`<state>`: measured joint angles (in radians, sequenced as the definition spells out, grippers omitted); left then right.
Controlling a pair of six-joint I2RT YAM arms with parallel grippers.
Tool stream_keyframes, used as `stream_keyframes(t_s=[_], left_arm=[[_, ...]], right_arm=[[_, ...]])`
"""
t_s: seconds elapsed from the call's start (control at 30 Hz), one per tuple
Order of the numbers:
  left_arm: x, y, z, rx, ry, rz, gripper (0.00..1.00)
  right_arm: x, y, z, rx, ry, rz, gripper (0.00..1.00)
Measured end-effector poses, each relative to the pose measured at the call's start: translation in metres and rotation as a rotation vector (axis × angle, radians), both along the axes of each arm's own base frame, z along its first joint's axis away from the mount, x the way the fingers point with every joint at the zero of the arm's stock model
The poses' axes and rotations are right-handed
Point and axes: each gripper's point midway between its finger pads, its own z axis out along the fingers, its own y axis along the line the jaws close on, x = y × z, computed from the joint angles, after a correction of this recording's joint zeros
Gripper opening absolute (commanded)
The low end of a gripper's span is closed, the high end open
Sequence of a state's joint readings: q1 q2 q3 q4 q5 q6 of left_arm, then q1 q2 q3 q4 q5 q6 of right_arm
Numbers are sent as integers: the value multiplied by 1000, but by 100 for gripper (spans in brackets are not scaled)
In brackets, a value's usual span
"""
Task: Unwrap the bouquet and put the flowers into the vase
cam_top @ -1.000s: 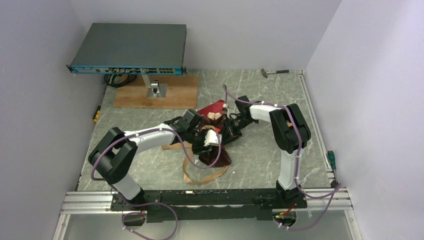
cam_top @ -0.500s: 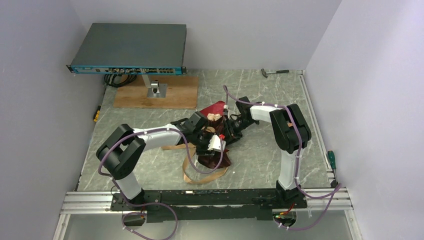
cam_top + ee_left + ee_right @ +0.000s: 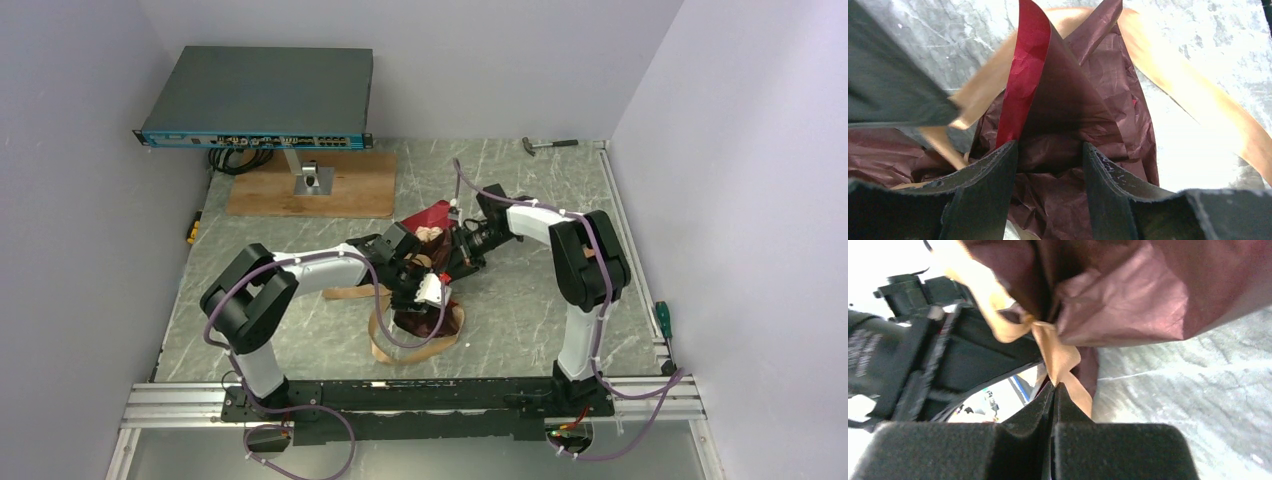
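Observation:
The bouquet (image 3: 426,216) lies mid-table, its dark red crinkled paper bound with a tan ribbon (image 3: 1048,342). Pale flowers (image 3: 432,232) peek out of its far end between the two wrists. My left gripper (image 3: 1049,147) stands half closed, with the bunched red paper (image 3: 1058,150) lying beneath its open fingers (image 3: 983,185). My right gripper (image 3: 1055,386) is shut, and a tail of the ribbon just below its knot is pinched at the tips. In the top view the left gripper (image 3: 422,308) sits over the bouquet's near end, and the right gripper (image 3: 448,258) reaches in from the right. The vase is out of view.
A loose loop of tan ribbon (image 3: 405,346) trails on the table near the arms' bases. A network switch (image 3: 260,95) on a stand over a wooden board (image 3: 350,190) fills the back left. A hammer (image 3: 550,145) lies at the back, and a screwdriver (image 3: 662,318) at the right edge.
The left arm has edged right, but its gripper and the bouquet's near end have hardly moved. The right gripper has closed fully on the ribbon, its arm edging back.

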<state>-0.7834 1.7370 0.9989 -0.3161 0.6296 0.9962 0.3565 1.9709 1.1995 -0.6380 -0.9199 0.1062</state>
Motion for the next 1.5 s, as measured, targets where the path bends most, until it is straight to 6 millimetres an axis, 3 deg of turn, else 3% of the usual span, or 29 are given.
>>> stream_keyframes(t_s=[0.23, 0.4, 0.6, 0.73, 0.83, 0.93, 1.07, 1.27, 1.4, 1.5], left_arm=[[-7, 3, -3, 20, 27, -59, 51], [-8, -2, -4, 29, 62, -92, 47], [-6, -6, -4, 36, 88, -104, 50], [-6, -3, -5, 41, 100, -93, 51], [-8, 0, -4, 40, 115, -77, 51], [-11, 4, -3, 42, 125, -63, 50], [-15, 7, -3, 40, 126, -61, 50], [-15, 7, -4, 31, 119, -62, 51], [-14, 7, -4, 28, 117, -62, 51], [-14, 7, -3, 25, 115, -59, 53]], right_arm=[[31, -9, 54, 93, -108, -73, 0], [41, -16, 64, 97, -97, -107, 0], [42, -20, 67, 91, -88, -116, 0], [36, -20, 64, 95, -79, -87, 38], [32, -20, 63, 104, -68, -71, 48], [31, -20, 64, 116, -73, -62, 43], [34, -17, 68, 142, -74, -73, 27], [40, 8, 70, 174, -90, -86, 23], [34, 23, 55, 140, -90, -73, 19], [39, 23, 28, 81, -87, -82, 18]])
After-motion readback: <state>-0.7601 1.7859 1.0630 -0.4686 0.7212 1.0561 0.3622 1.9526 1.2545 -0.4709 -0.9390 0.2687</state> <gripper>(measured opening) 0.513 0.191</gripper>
